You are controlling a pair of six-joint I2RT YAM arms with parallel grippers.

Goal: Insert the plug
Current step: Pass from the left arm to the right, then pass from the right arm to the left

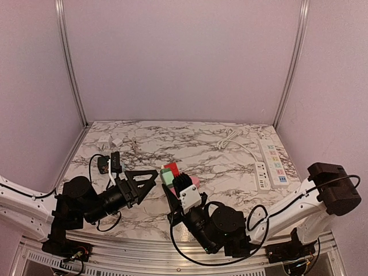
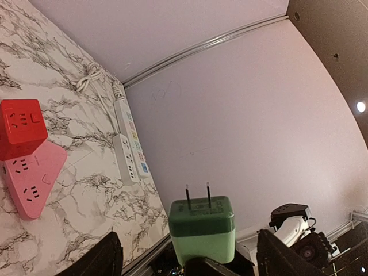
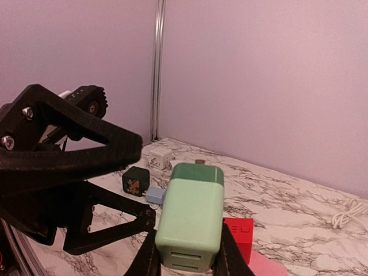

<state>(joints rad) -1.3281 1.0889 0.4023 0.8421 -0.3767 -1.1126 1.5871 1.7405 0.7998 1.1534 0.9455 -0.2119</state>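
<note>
The plug [image 3: 190, 221] is a green block, dark green at the pronged end, and my right gripper [image 3: 190, 253] is shut on its pale lower body. In the left wrist view the plug [image 2: 201, 227] stands with its two prongs pointing up. My left gripper [image 2: 188, 234] is open just short of it, and its black fingers [image 2: 98, 259] stand clear of the plug's sides. From above, the left gripper [image 1: 152, 181] and the right gripper [image 1: 172, 185] meet over the table's near middle, with the plug [image 1: 167, 176] between them.
A red cube socket [image 2: 20, 126] and a pink triangular socket [image 2: 31, 178] lie just beyond the plug. Two white power strips [image 1: 262, 174] [image 1: 273, 155] with a coiled cord lie at the right edge. Small white chargers [image 1: 109, 140] and a black one [image 3: 135, 180] sit at the far left.
</note>
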